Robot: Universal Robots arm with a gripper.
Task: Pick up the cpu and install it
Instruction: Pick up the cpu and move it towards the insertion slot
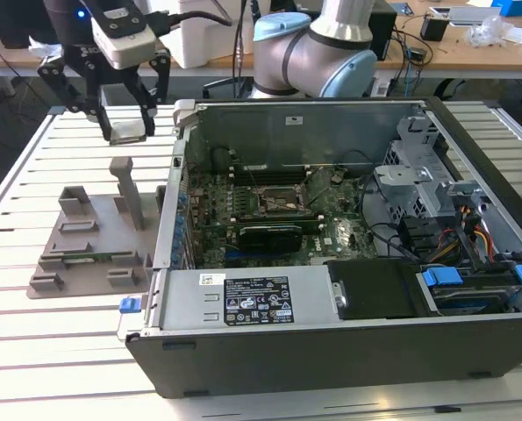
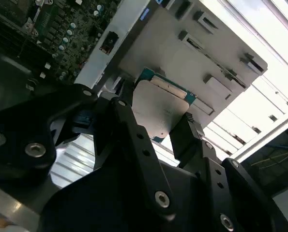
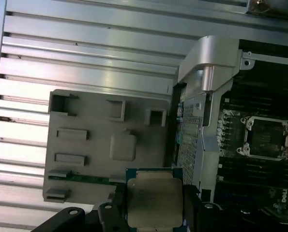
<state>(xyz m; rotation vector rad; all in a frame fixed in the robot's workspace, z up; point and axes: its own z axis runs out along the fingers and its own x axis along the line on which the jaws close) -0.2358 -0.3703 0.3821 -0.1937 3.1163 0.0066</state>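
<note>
Hand (image 1: 127,125) aloft, fingers (image 2: 139,145) about half open

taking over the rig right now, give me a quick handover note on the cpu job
Gripper: shut on the cpu, holding it in the air near the grey tray, on the exterior view's left of the open computer case.
Done: cpu picked up.
Left: cpu is not yet in the motherboard socket inside the case.
</note>
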